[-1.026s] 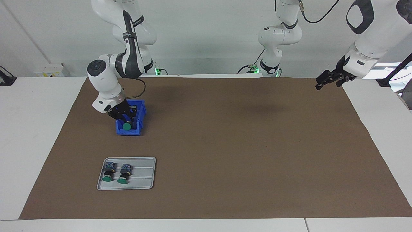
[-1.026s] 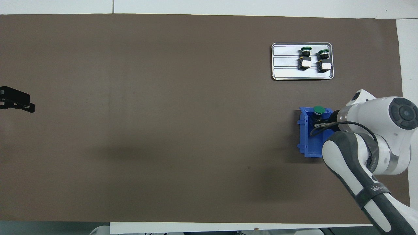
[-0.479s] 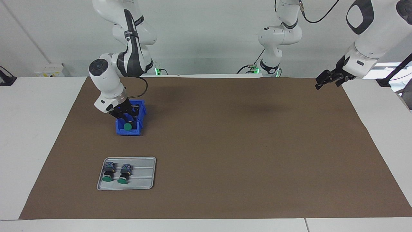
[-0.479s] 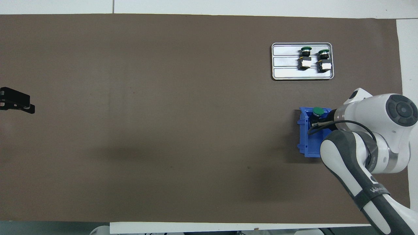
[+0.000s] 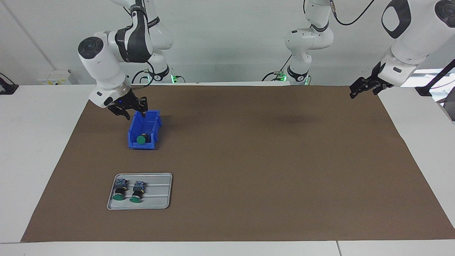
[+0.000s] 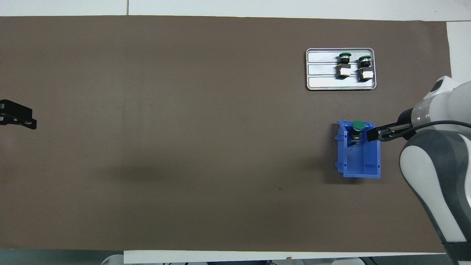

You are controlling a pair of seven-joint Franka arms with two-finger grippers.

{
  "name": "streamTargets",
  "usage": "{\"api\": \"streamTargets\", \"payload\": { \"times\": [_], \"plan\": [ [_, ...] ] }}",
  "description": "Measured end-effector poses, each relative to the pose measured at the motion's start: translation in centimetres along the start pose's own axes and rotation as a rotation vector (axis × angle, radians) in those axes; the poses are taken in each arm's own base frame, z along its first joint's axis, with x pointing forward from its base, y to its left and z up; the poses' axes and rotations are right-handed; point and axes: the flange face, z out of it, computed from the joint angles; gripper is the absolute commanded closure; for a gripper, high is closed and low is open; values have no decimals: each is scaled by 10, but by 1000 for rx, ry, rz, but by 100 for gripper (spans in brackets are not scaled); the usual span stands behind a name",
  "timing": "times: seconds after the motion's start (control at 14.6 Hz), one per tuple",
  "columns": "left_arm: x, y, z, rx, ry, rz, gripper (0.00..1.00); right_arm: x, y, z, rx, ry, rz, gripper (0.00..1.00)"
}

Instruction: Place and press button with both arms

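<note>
Well, the left end effector point(image 6: 16, 117) hangs in the air over the edge of the brown mat point(image 5: 249, 160) at the left arm's end of the counter point(image 5: 35, 142), well apart from everything else; this arm waits, and its fingers stand spread with nothing between them. Most of the mat is bare. Toward the right arm's end sits a blue bin point(image 5: 144, 129), and in it lies a green-capped button point(image 5: 141, 139), at the end of the bin farther from the robots. The right end effector point(image 5: 129, 113) is up in the air high over that same end of the bin, its fingers parted and holding nothing, clear of the button. Farther from the robots than the bin rests a grey tray point(image 5: 156, 193), and on it two more buttons point(image 5: 119, 190) lie side by side, green caps pointing away from the robots.
</note>
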Motion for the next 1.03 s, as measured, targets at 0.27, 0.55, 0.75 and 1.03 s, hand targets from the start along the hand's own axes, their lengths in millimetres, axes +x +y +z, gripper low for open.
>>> {"api": "streamTargets", "payload": {
  "times": [0.27,0.55,0.75,1.03],
  "plan": [
    [0,1,0,1,0,3,0,-9,23,-93,-27,9,40,0],
    [0,2,0,1,1,4,0,-1,44,-144,-74,22,63,0],
    [-1,2,-1,1,2,5,0,11,46,-136,-64,9,77,0],
    [-1,2,-1,1,2,5,0,11,47,-138,-64,4,86,0]
  ]
}}
